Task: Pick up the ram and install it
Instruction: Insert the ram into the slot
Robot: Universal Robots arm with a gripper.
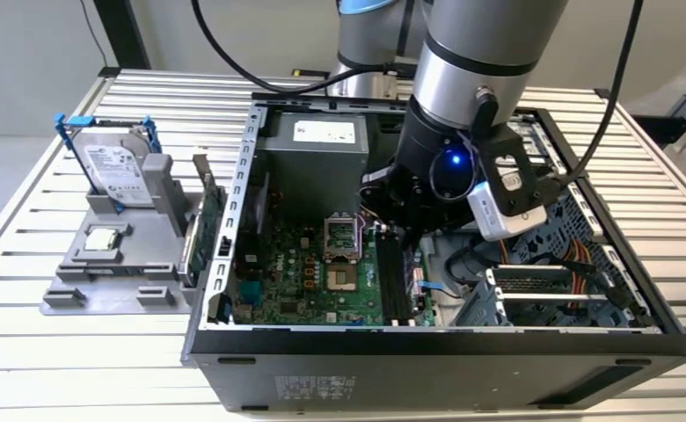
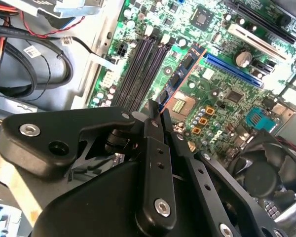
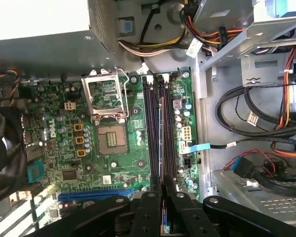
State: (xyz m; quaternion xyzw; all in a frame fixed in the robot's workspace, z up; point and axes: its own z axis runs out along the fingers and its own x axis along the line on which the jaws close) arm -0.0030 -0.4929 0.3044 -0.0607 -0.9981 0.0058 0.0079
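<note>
ram (image 3: 161,128) on edge, long axis parallel to black slots (image 3: 149,133) | gripper (image 3: 163,190) jaws clamped on ram | over motherboard (image 3: 118,163)

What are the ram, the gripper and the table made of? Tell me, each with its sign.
The ram: likely fibreglass circuit board, glossy blue, with black chips. The gripper, closed on it: matte black links, plastic or coated metal, with bright metal screws. The table: probably aluminium, shown by its matte silver ribbed slats.
</note>
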